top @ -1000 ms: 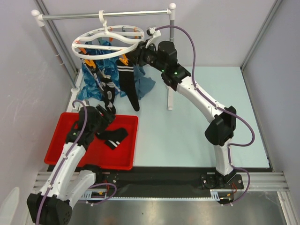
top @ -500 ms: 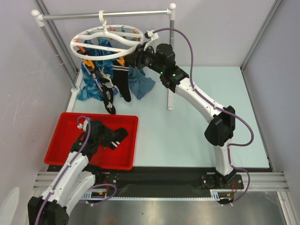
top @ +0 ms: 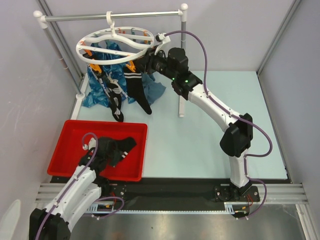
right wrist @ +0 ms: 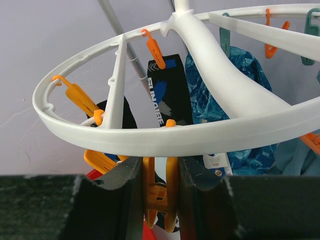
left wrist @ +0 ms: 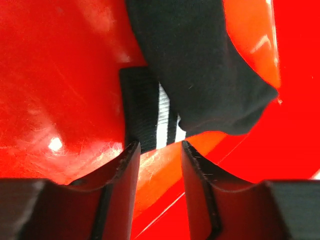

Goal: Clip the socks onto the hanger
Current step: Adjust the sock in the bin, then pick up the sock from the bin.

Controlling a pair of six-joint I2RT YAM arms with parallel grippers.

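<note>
The white ring hanger (top: 95,49) hangs from the rail, with orange clips round its rim (right wrist: 175,132). Two black socks hang from it: a white-striped one (top: 136,90) and a patterned one (top: 114,97). My right gripper (top: 146,61) is at the ring's right rim and is shut on an orange clip (right wrist: 159,195) just under the rim. A black sock with white stripes (top: 121,147) lies in the red tray (top: 65,150). My left gripper (left wrist: 157,150) is open and empty low in the tray, its fingertips just short of the sock's striped cuff (left wrist: 161,120).
A grey metal rail stand (top: 110,16) carries the hanger, and its right post (top: 182,70) stands just behind my right arm. Blue patterned cloth (top: 97,87) hangs and piles under the ring. A sock with white lettering (right wrist: 161,95) hangs from a far clip.
My left gripper has come down from the patterned hanging sock into the tray, close to the loose sock. The hanging socks have swung. My right gripper stays on the clip.
</note>
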